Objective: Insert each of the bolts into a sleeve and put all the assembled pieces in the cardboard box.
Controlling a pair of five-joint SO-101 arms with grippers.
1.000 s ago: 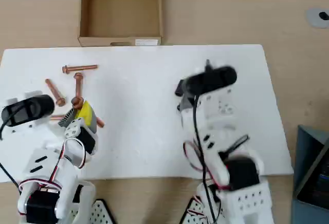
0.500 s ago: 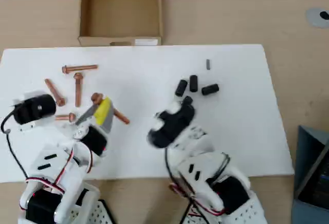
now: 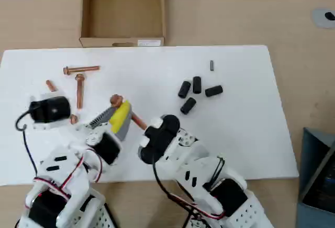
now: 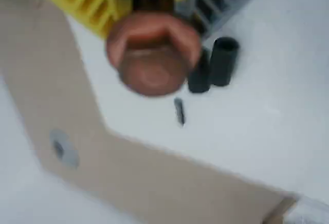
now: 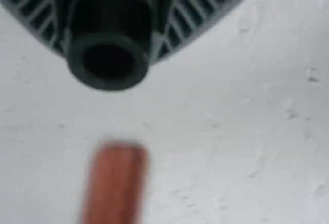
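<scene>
My left gripper (image 3: 117, 114), with one yellow and one grey finger, is shut on a copper bolt (image 3: 129, 112) whose head (image 4: 153, 59) faces the left wrist camera. Its shaft points toward the right arm (image 3: 175, 152) beside it. In the right wrist view my right gripper (image 5: 110, 5) is shut on a black sleeve (image 5: 109, 47). The sleeve's open bore faces the bolt's shaft tip (image 5: 115, 183), a short gap away. Several loose sleeves (image 3: 197, 84) lie mid-mat. Several other bolts (image 3: 80, 70) lie at the left. The cardboard box (image 3: 85, 13) stands open at the back.
A small grey pin (image 3: 211, 66) lies behind the loose sleeves on the white mat (image 3: 251, 123). A dark bin (image 3: 318, 175) stands off the mat at the right. A wooden table (image 3: 303, 71) surrounds the mat.
The left arm lifted one bolt from the pile and carried it right. The right arm swung back from the sleeves toward the left, so sleeve and bolt now face each other.
</scene>
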